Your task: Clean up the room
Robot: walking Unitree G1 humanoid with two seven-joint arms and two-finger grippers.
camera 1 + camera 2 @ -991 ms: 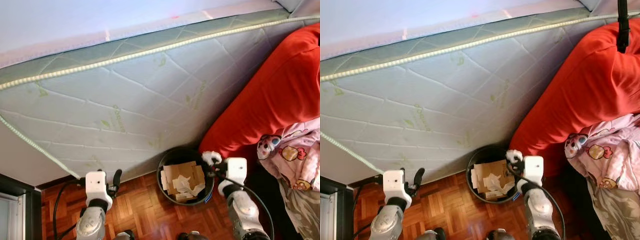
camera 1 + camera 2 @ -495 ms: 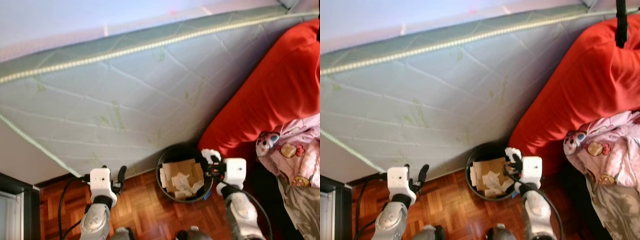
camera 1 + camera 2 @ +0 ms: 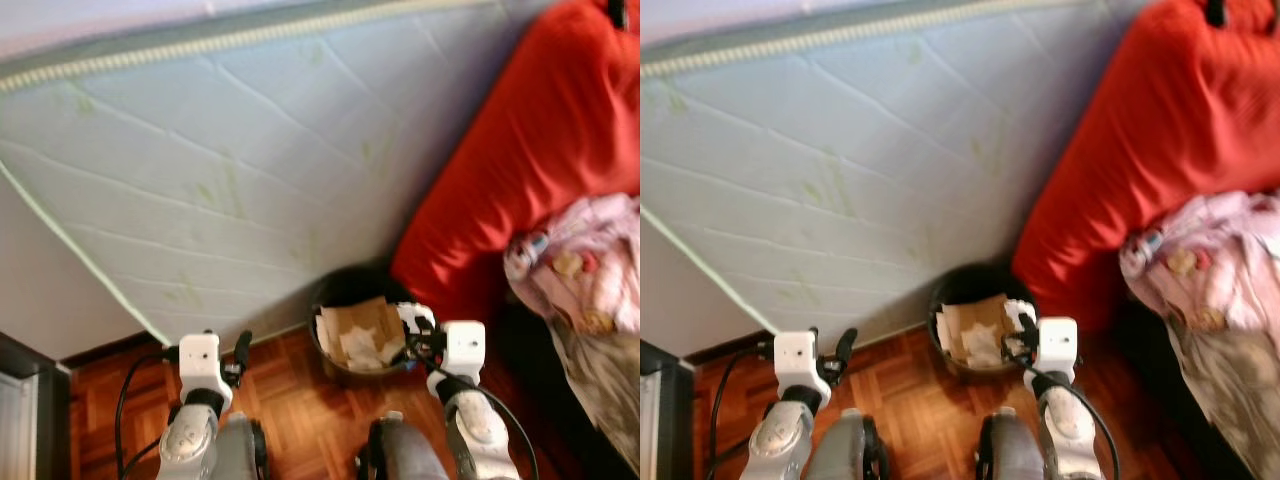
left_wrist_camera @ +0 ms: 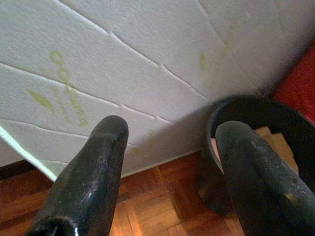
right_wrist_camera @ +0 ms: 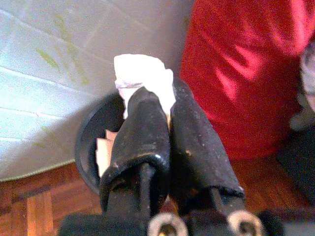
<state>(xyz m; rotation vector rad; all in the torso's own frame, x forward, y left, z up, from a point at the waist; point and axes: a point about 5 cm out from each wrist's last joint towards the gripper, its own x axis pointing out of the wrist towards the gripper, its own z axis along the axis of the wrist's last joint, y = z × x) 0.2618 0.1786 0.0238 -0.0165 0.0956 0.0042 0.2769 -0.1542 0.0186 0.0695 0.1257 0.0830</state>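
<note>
A black waste bin (image 3: pixel 350 290) stands on the parquet against the leaning mattress, holding cardboard and crumpled paper (image 3: pixel 358 335). My right gripper (image 3: pixel 418 322) is shut on a white crumpled paper wad (image 5: pixel 142 76) and sits at the bin's right rim; the wad (image 3: pixel 1020 312) pokes out past the fingertips. My left gripper (image 3: pixel 240 350) hangs open over the floor to the left of the bin, nothing between its fingers (image 4: pixel 93 172). In the left wrist view the bin (image 4: pixel 256 110) lies ahead beside one finger.
A pale quilted mattress (image 3: pixel 250 150) leans across the back. A big red cushion (image 3: pixel 530 150) rises right of the bin, with a pink printed cloth (image 3: pixel 580 260) beside it. Parquet floor (image 3: pixel 290 400) lies in front. A dark frame (image 3: pixel 25 370) stands at far left.
The camera has tipped and shifted, so the whole scene slid up and blurred. My right gripper with the wad stays at the bin's rim. The left gripper has moved down a little.
</note>
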